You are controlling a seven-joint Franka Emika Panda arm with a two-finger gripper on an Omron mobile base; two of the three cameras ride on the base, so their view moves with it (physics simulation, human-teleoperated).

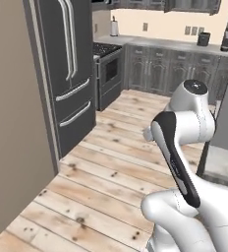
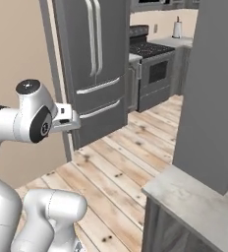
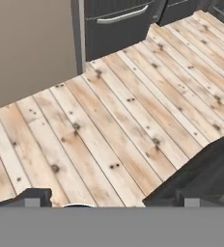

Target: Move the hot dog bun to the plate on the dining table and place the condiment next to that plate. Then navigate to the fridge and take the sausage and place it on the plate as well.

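We face the tall dark grey fridge [image 1: 67,74] with its long pale grey bar handles [image 1: 69,39], which stands against a beige wall [image 1: 13,123] at the left of the left base view. Its upper doors and both lower drawers [image 1: 75,115] are shut. The reddish-brown sausage named in the task is presumably inside, so we cannot tell on which shelf it lies. The grey oven [image 1: 107,74] stands just beside the fridge on its far side, followed by a run of grey cabinets [image 1: 165,69] under a pale worktop.

We hold the white arm folded back over the base, with the hand [image 2: 67,119] carried high and well apart from the fridge; we judge that this tucked posture keeps the arm clear of furniture while the base drives. In the hand view we look down over the pale wooden plank floor [image 3: 114,120] toward one lower drawer handle [image 3: 122,14]. The two dark fingertips [image 3: 34,197] sit at opposite sides of that view's bottom edge, so the jaws stand spread wide and carry nothing.

A corner of the pale grey marbled desk [image 2: 194,202] shows at the lower right of the right base view, beside a grey pillar [image 2: 209,98]. We judge the navigation step to be in hand; the fridge door must be pulled open before any grasp.
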